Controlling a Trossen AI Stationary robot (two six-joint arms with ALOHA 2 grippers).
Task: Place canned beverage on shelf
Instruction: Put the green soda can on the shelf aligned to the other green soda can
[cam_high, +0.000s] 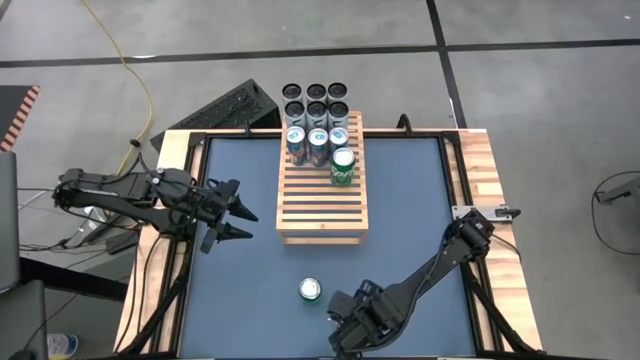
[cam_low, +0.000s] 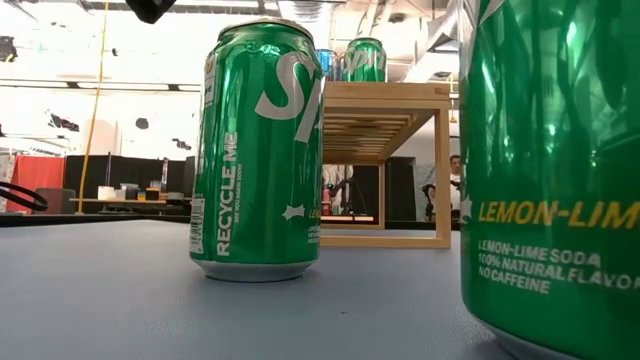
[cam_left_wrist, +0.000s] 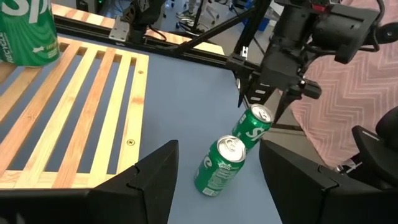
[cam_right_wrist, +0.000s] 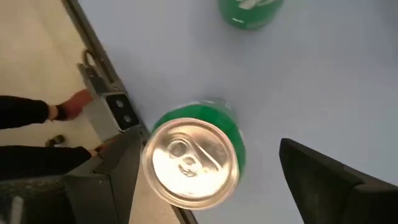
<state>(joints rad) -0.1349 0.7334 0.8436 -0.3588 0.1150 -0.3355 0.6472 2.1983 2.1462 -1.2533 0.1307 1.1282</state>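
Closest to the low camera stands a green soda can (cam_low: 550, 170), filling that view's right side, with a second green can (cam_low: 260, 150) upright a little farther back. Both are set on the blue table (cam_high: 240, 290), well apart from the shelf (cam_high: 322, 200); neither has been lifted yet.

The right gripper (cam_left_wrist: 262, 99) is held directly over the nearer can. In the right wrist view its two fingers (cam_right_wrist: 329, 180) are seen spread on either side of the can's silver top. A gap is visible on at least one side, so nothing is gripped. This is judged to be a line-up for a grasp from above.

The left gripper (cam_high: 250, 224) is parked just beside the shelf's left edge with its fingers apart and empty. It is presumably kept there to leave the approach free.

One green can (cam_high: 343, 165) and three bluish cans (cam_high: 318, 140) are already stood in rows at the far end of the slats. The near end is thereby left bare for more. A cluster of dark-topped cans (cam_high: 316, 100) is seen on the shelf's far end.

The table is edged with a pale wooden border (cam_high: 480, 180). A grey concrete floor crossed by dark lines is seen around it, with a yellow cable (cam_high: 125, 70) trailing over it. A bright workshop with dark partitions is seen beyond.
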